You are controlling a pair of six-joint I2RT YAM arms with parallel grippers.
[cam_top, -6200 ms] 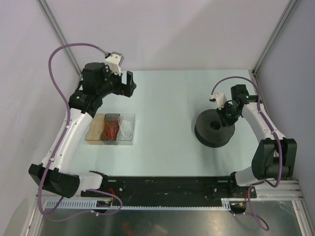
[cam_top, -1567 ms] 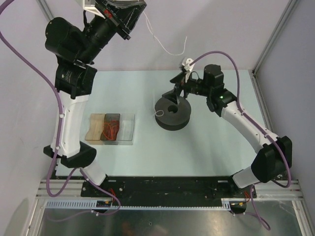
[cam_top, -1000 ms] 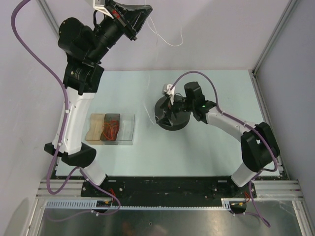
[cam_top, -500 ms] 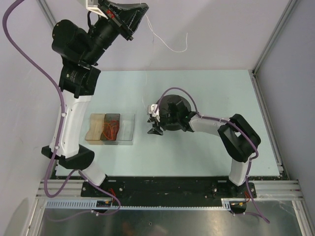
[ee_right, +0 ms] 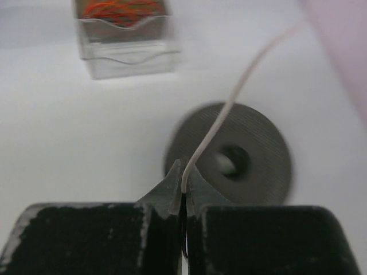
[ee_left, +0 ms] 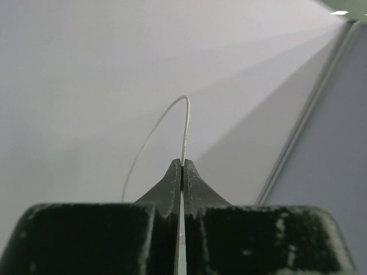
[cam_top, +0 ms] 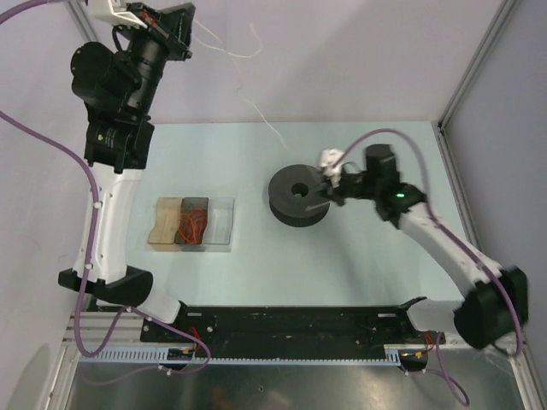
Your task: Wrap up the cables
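A thin white cable (cam_top: 273, 134) runs through the air from high at the back left down toward the black spool (cam_top: 298, 195) lying flat on the table. My left gripper (cam_top: 175, 26) is raised high at the back left. In the left wrist view it (ee_left: 182, 164) is shut on the cable (ee_left: 184, 123), which arcs out past the tips. My right gripper (cam_top: 325, 190) sits at the spool's right edge. In the right wrist view it (ee_right: 183, 182) is shut on the cable (ee_right: 229, 103) just above the spool (ee_right: 261, 154).
A clear compartment box (cam_top: 224, 224) stands left of the spool, with orange wires (cam_top: 195, 224) in the middle and a tan block (cam_top: 164, 224) at its left end. It also shows in the right wrist view as a box (ee_right: 123, 48). Walls and frame posts enclose the table.
My right gripper swung from the spool's left side to its right edge and shut on the cable. My left arm rose, its gripper now shut on the cable.
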